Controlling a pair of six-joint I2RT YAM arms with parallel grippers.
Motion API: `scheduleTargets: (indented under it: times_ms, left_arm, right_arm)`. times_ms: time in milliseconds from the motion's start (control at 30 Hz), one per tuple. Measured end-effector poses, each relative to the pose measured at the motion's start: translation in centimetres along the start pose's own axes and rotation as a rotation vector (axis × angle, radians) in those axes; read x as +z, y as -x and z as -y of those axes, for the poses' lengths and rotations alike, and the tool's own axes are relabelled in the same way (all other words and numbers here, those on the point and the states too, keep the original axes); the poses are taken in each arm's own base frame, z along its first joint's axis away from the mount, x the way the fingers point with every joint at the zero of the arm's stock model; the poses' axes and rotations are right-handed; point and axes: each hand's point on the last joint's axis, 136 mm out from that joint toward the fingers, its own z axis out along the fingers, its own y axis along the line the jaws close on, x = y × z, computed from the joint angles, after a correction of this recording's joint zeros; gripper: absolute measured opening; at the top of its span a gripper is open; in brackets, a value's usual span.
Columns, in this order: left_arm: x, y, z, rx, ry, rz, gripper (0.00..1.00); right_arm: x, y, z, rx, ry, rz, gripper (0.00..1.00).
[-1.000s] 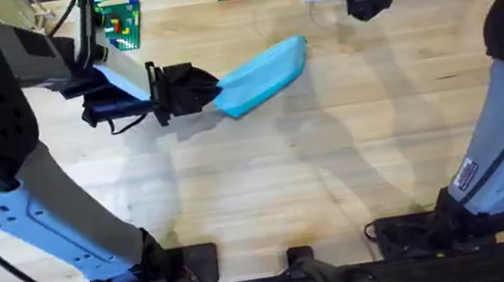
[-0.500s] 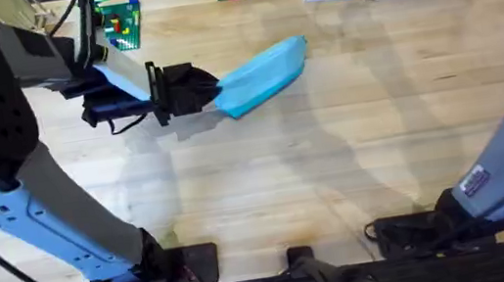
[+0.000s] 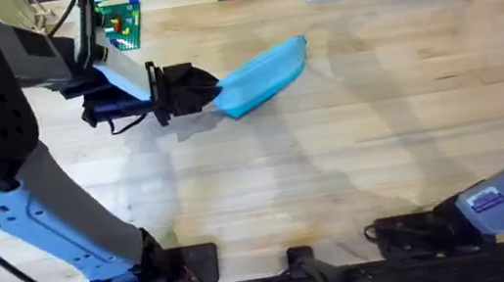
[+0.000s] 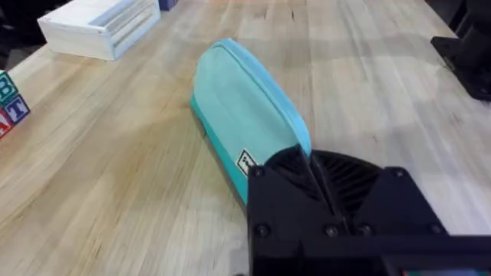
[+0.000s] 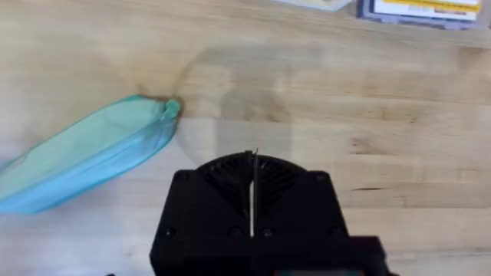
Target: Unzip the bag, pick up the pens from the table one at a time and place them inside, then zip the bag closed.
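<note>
Bag [image 3: 263, 76]: uniform light blue fabric, reading more teal in both wrist views, with a small white label bearing dark marks on its side just ahead of the left gripper [image 4: 313, 178]. Left gripper and right gripper [image 5: 252, 178]: matte black throughout. Table [image 3: 335, 169]: pale wood planks with fine brown grain streaks and faint darker patches. White box [image 4: 100, 27] beyond the bag from the left gripper: plain white with grey grooves.
</note>
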Motion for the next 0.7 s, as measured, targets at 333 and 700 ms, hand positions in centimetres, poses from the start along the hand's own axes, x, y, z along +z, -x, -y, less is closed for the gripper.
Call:
scheduleTargets:
  times_ms: [333, 700]
  left_arm:
    - [0.0, 0.0, 0.0, 0.0, 0.0, 0.0, 0.041]
    - [0.0, 0.0, 0.0, 0.0, 0.0, 0.0, 0.041]
  right_arm:
    - [-7.8, -3.3, -2.6, -0.046, 0.085, 0.078, 0.035]
    - [-7.8, -10.4, -4.6, -0.074, 0.192, 0.067, 0.052]
